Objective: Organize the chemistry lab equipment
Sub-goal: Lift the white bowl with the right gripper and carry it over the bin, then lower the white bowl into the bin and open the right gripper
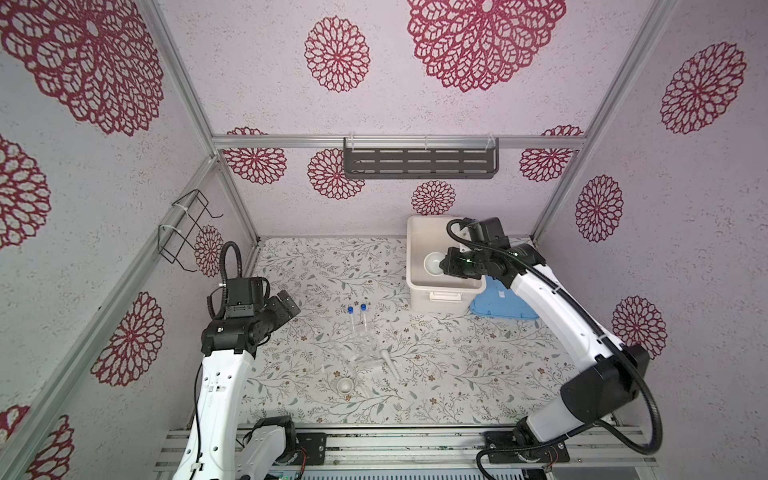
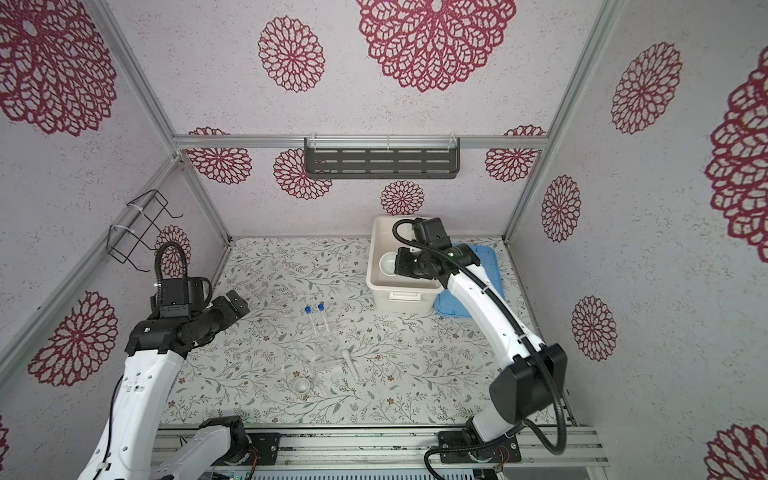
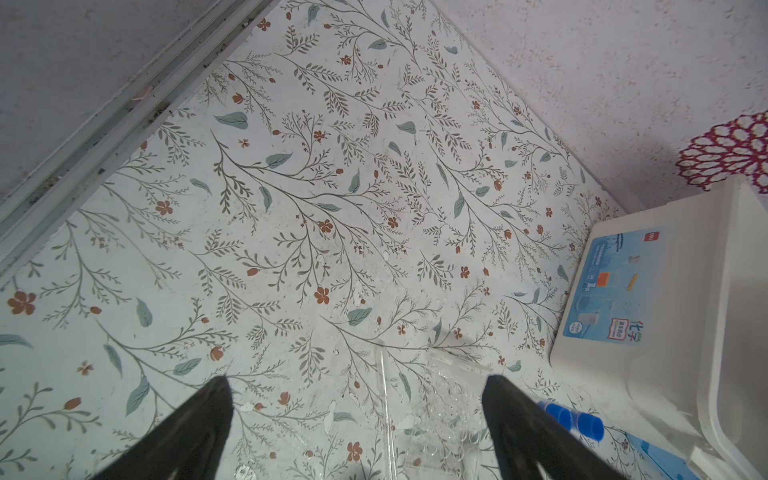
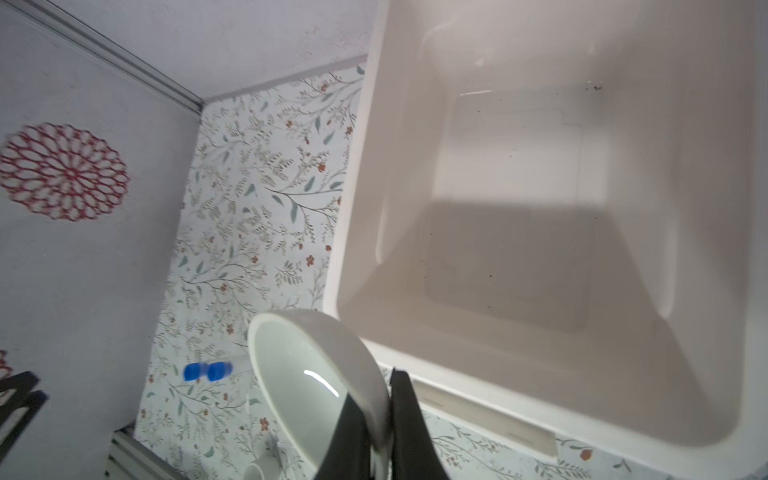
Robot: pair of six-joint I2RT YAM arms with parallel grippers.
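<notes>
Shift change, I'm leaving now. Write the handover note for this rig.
Left gripper: jaws open, empty, over the left of the table.
Right gripper: shut on the white bowl by its rim, held over the tub.
On the table: two capped tubes upright in the clear stand, pestle beside it, small dish nearer the front.
Done: nothing in the tub yet.
Left: bowl, then the rest.

soft, even light is washing everything; shadow is pooling inside the tub (image 4: 358,187), blue caps (image 4: 208,371) are smearing.
</notes>
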